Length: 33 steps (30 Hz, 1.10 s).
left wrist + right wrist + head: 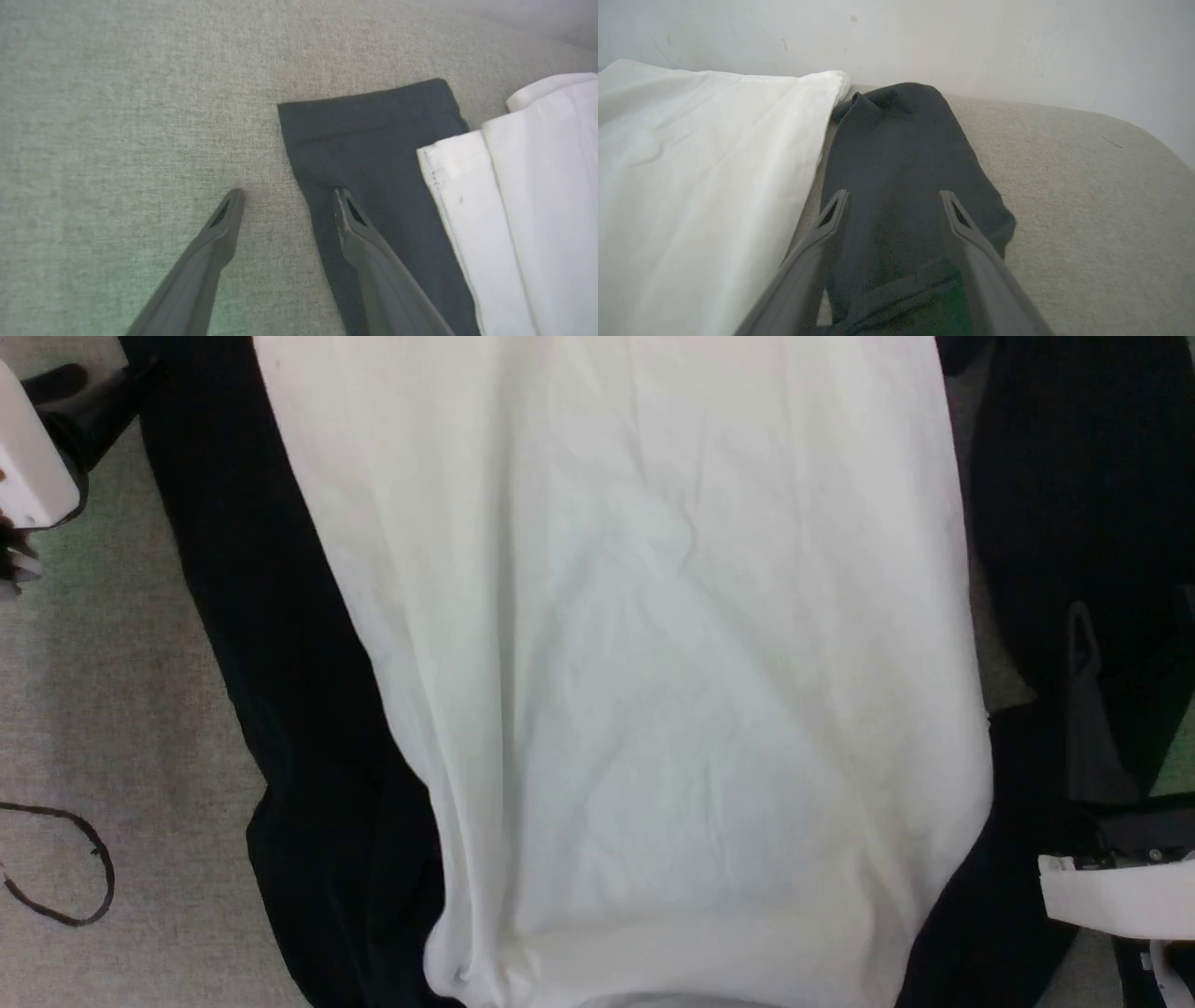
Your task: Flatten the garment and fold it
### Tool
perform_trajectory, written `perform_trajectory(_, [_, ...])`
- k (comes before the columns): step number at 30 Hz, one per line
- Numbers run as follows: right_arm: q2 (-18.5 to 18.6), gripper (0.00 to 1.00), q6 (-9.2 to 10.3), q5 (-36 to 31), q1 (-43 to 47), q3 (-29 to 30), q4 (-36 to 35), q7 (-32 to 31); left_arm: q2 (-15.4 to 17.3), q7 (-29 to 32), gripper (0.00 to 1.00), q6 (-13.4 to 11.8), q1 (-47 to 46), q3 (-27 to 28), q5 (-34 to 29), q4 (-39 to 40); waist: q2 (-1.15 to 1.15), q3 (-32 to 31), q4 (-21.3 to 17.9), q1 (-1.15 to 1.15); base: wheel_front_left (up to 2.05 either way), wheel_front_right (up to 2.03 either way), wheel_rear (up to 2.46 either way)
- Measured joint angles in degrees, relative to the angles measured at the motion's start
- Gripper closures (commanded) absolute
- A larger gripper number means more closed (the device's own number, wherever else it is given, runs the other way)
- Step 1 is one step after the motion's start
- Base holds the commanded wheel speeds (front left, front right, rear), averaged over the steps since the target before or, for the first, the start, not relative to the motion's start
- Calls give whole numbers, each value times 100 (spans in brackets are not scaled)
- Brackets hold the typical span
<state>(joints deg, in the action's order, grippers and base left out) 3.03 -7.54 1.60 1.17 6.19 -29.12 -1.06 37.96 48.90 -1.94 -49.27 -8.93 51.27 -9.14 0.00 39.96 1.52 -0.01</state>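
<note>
The garment [653,709] is spread on the grey fabric-covered counter [112,709]. Its white body lies fairly flat with shallow creases, and a black sleeve [271,663] runs down each side.

The left gripper [287,193] is held wide open and empty. One finger is over bare counter and the other over the edge of the left sleeve, near the cuff [369,116] and just beside the white hem [448,163]. The right gripper [893,193] is likewise spread open with nothing gripped. Its fingers straddle the other sleeve [901,140], which is rumpled and folded over at its far end. Whether the cloth is touched there cannot be told.

The shirt is judged to be light, soft and entirely limp. No shape will be kept once it is lifted, and any part not held is expected to sag and trail. Some cling to the woven counter is likely, so dragging may pull fresh wrinkles into it. It is not fragile.

A hold is best taken at the stitched edges, namely the cuffs, the hem corners and the shoulder seams, where the doubled cloth gives a firmer bite. Both layers should be pinched together so that one is not peeled up alone.
</note>
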Motion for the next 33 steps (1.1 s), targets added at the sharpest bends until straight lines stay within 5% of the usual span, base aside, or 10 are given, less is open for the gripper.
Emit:
perform_trajectory(12, [0, 0, 0, -4, -29, -80, 86, -52, -219, 35, 0, -138, -21, 98, 293, 136, 0, 74, -11, 0, 0, 0, 0])
perform_trajectory(13, [0, 0, 0, -4, -29, -83, 92, -52, -200, 53, 23, -137, -16, 80, 278, 136, 0, 74, -22, 0, 0, 0, 0])
perform_trajectory(14, [0, 0, 0, -4, -29, -88, 96, -52, -170, 53, 100, -127, -10, 53, 248, 138, 0, 75, -33, 0, 0, 0, 0])
perform_trajectory(33, [0, 0, 0, 57, -29, -52, 348, -33, -427, -910, 100, 91, 287, 500, 476, 109, 0, -499, -35, 1, 0, 0, 0])
